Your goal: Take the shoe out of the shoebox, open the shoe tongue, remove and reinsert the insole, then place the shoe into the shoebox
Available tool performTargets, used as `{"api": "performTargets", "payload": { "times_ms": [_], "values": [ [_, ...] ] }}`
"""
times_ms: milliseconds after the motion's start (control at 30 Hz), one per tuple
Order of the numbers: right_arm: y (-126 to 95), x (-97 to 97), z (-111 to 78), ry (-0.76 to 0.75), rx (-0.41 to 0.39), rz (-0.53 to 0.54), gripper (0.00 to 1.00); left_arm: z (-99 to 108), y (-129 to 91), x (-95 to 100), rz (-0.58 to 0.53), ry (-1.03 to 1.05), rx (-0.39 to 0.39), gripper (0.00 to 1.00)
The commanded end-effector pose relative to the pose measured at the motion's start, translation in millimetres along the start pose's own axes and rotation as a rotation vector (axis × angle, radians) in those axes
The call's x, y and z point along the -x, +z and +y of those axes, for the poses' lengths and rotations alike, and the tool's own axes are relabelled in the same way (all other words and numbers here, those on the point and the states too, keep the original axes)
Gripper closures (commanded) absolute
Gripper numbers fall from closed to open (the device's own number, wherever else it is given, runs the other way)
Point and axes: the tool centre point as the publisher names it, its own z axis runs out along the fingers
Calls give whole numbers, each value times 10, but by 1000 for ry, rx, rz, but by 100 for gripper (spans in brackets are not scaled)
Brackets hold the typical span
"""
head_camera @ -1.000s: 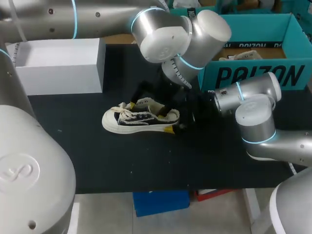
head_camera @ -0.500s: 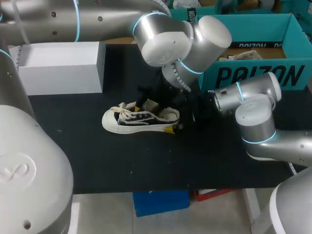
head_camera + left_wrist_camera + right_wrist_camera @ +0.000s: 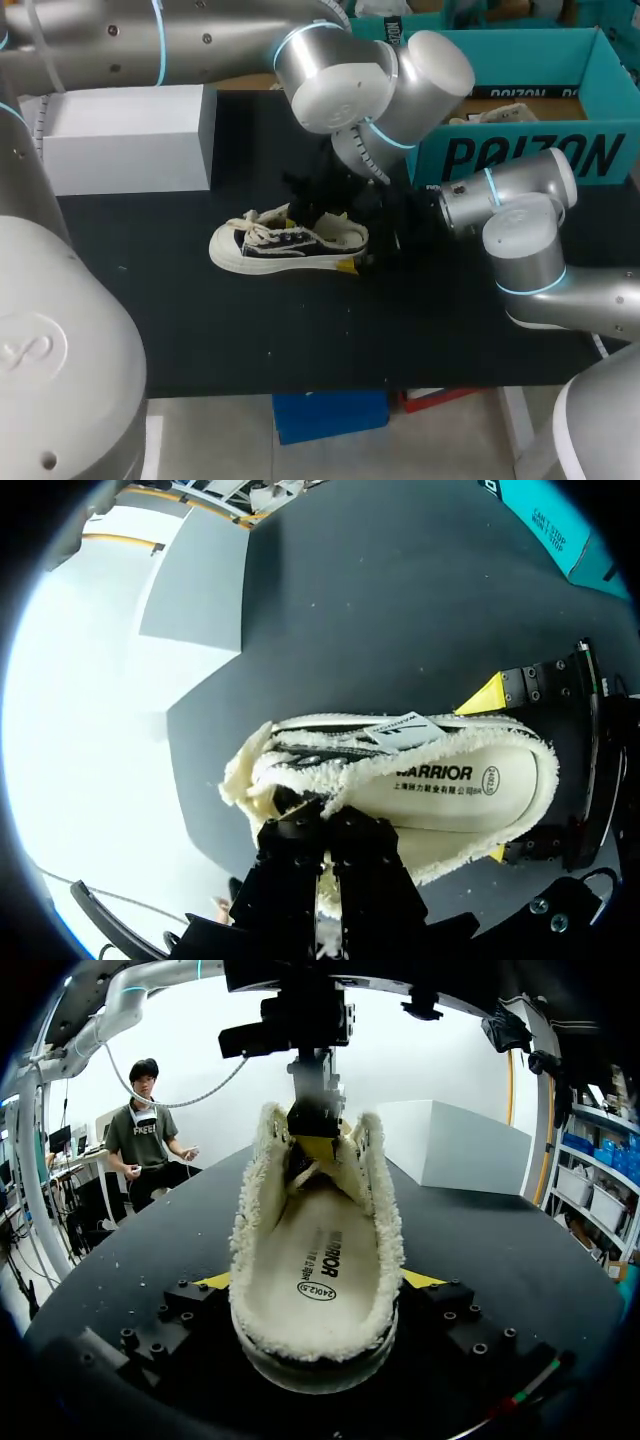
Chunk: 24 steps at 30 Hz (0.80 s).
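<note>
A black-and-cream shoe (image 3: pixel 285 245) lies on the dark table, toe to the left. Its fleecy lining and printed insole (image 3: pixel 318 1270) show from above. My left gripper (image 3: pixel 327 820) hangs over the throat of the shoe, shut on the tongue (image 3: pixel 300 785); the right wrist view shows its yellow tip (image 3: pixel 316 1145) pinching that tongue. My right gripper (image 3: pixel 318 1280) clasps the heel, with a yellow-tipped finger (image 3: pixel 215 1280) pressed on each side. The teal shoebox (image 3: pixel 520 155) stands at the back right.
A white box (image 3: pixel 125 135) stands at the back left of the table. Inside the teal shoebox lies another pale shoe (image 3: pixel 490 115). The table's front half in front of the shoe is bare black mat (image 3: pixel 300 330).
My left gripper has gone from wide open to shut, closing on the tongue as it dipped slightly. The right gripper and the shoe have stayed put.
</note>
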Motion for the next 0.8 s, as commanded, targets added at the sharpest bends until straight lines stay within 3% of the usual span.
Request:
{"api": "performTargets", "payload": {
  "times_ms": [33, 800],
  "values": [
    [25, 5, -12, 1, -2, -1, 100, 23, -75, 84, 5, -2, -21, 100],
    [25, 5, -12, 1, -2, -1, 100, 124, -300, 499, 48, -52, -129, 100]
  ]
}}
